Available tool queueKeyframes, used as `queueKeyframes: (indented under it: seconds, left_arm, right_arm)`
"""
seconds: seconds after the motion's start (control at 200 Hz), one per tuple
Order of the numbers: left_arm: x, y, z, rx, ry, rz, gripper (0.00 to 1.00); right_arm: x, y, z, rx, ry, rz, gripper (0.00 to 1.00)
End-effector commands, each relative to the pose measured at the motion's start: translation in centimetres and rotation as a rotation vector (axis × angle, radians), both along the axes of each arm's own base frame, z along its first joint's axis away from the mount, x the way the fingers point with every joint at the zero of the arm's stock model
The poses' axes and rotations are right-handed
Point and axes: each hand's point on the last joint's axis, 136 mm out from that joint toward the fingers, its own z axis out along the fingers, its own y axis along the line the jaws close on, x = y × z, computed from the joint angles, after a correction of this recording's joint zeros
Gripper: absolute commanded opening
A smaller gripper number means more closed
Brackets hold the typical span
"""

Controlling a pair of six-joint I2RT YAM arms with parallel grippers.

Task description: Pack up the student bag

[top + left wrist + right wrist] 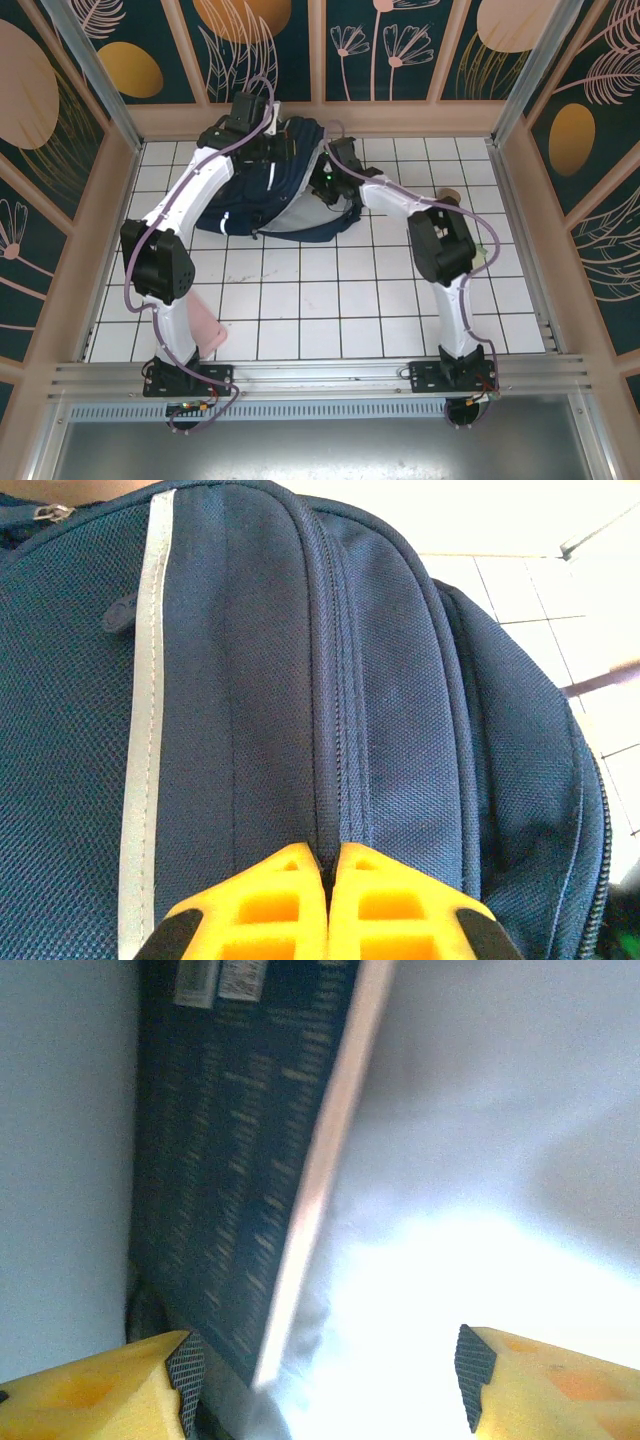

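Left gripper (328, 858) — fingers together, tips at the bag's (265, 205) zipper seam; can't tell if fabric is pinched. Right gripper (328, 1375) — fingers apart against pale lining, dark flat item (230, 1180) beside one finger. Bag lies far-centre on table (300, 300).
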Motion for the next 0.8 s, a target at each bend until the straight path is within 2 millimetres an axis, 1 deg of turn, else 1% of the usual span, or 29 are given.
queueKeyframes:
  seconds: [0.0,0.075,0.08,0.09,0.12,0.18,0.265,0.315,0.355,0.44,0.48,0.5,0.505,0.525,0.565,0.58,0.66,0.725,0.795]
  left_arm:
    - [0.1,-1.1,5.1,-0.101,-0.148,-0.022,0.0]
    - [0.1,-1.1,3.8,-0.101,-0.125,-0.017,0.0]
    - [0.1,-1.1,3.7,-0.102,-0.123,-0.016,0.0]
    - [0.1,-1.0,3.6,-0.1,-0.121,-0.015,0.0]
    - [0.0,-1.0,3.1,-0.1,-0.112,-0.009,0.01]
    - [-0.1,-0.8,2.1,-0.094,-0.092,0.005,0.22]
    - [-0.4,0.0,0.7,-0.072,-0.065,0.043,0.33]
    - [-0.8,0.6,0.3,-0.057,-0.058,0.071,0.4]
    - [-1.0,1.5,0.0,-0.037,-0.053,0.112,0.45]
    - [-1.7,3.4,-0.3,-0.009,-0.051,0.192,0.46]
    - [-2.3,4.4,-0.6,-0.002,-0.042,0.233,0.54]
    - [-2.4,5.0,-1.4,0.01,-0.027,0.259,0.56]
    - [-2.6,5.2,-0.9,0.005,-0.036,0.265,0.56]
    - [-3.0,5.8,-0.4,0.004,-0.045,0.29,0.57]
    - [-3.9,7.1,-1.4,0.022,-0.026,0.338,0.61]
    - [-4.2,7.6,-1.4,0.026,-0.027,0.357,0.61]
    - [-6.1,10.9,-2.5,0.05,-0.001,0.496,0.75]
    - [-8.1,13.6,-3.9,0.066,0.032,0.6,0.79]
    - [-10.7,16.5,-5.4,0.085,0.067,0.72,0.9]
  right_arm:
    - [-0.7,-1.9,3.7,0.009,-0.121,-0.021,0.7]
    - [-1.9,-2.9,4.3,-0.012,-0.139,-0.016,0.7]
    - [-1.6,-3.6,4.3,-0.014,-0.142,-0.028,0.7]
    - [-1.4,-4.2,4.4,-0.019,-0.144,-0.038,0.7]
    - [-1.8,-4.8,4.6,-0.033,-0.155,-0.039,0.7]
    - [-2.7,-5.7,4.9,-0.062,-0.172,-0.042,0.7]
    - [-4.0,-7.0,4.9,-0.097,-0.191,-0.044,0.7]
    - [-4.7,-7.7,5.0,-0.115,-0.2,-0.047,0.7]
    - [-5.4,-8.3,4.9,-0.128,-0.206,-0.048,0.7]
    - [-6.3,-9.4,4.7,-0.158,-0.218,-0.061,0.7]
    - [-6.6,-9.9,4.5,-0.172,-0.222,-0.067,0.71]
    - [-6.8,-10.1,4.5,-0.177,-0.223,-0.068,0.71]
    - [-6.8,-10.1,4.5,-0.179,-0.224,-0.068,0.71]
    - [-7.0,-10.3,4.4,-0.182,-0.225,-0.069,0.71]
    - [-7.2,-10.4,4.4,-0.186,-0.225,-0.067,0.71]
    - [-7.3,-10.5,4.4,-0.185,-0.228,-0.067,0.71]
    - [-7.8,-10.4,4.4,-0.175,-0.232,-0.056,0.71]
    - [-8.0,-10.1,4.5,-0.174,-0.238,-0.047,0.71]
    - [-8.1,-10.0,4.7,-0.175,-0.247,-0.044,0.71]
